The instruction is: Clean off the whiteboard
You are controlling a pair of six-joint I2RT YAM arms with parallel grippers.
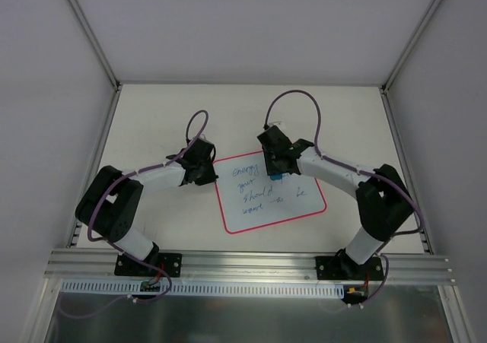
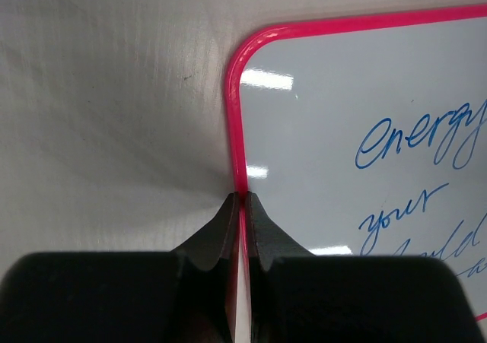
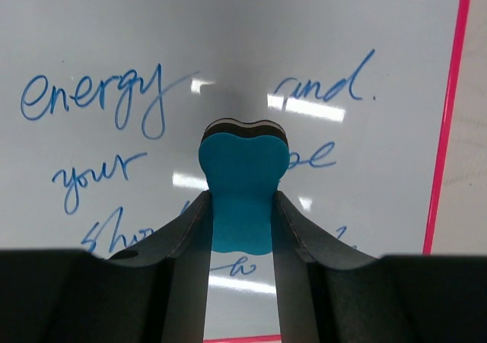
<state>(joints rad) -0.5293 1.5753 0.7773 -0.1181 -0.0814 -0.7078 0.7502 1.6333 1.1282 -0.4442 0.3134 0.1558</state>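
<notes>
The whiteboard (image 1: pixel 270 200) lies flat on the table between the arms, pink-bordered, with blue handwriting (image 3: pixel 91 100) across it. My left gripper (image 1: pixel 207 177) is shut on the board's left border near the far-left corner; in the left wrist view its jaws (image 2: pixel 243 197) pinch the pink edge (image 2: pixel 233 115). Over the upper middle of the board, my right gripper (image 1: pixel 278 173) is shut on a blue eraser (image 3: pixel 243 177). The eraser's dark felt end (image 3: pixel 243 127) points down at the surface (image 3: pixel 228 46), between "energy" and "and".
White walls enclose the table on the left, right and back. An aluminium rail (image 1: pixel 251 265) runs along the near edge, carrying both arm bases. Purple cables (image 1: pixel 300 98) loop above each arm. Bare tabletop (image 1: pixel 251 111) lies beyond the board.
</notes>
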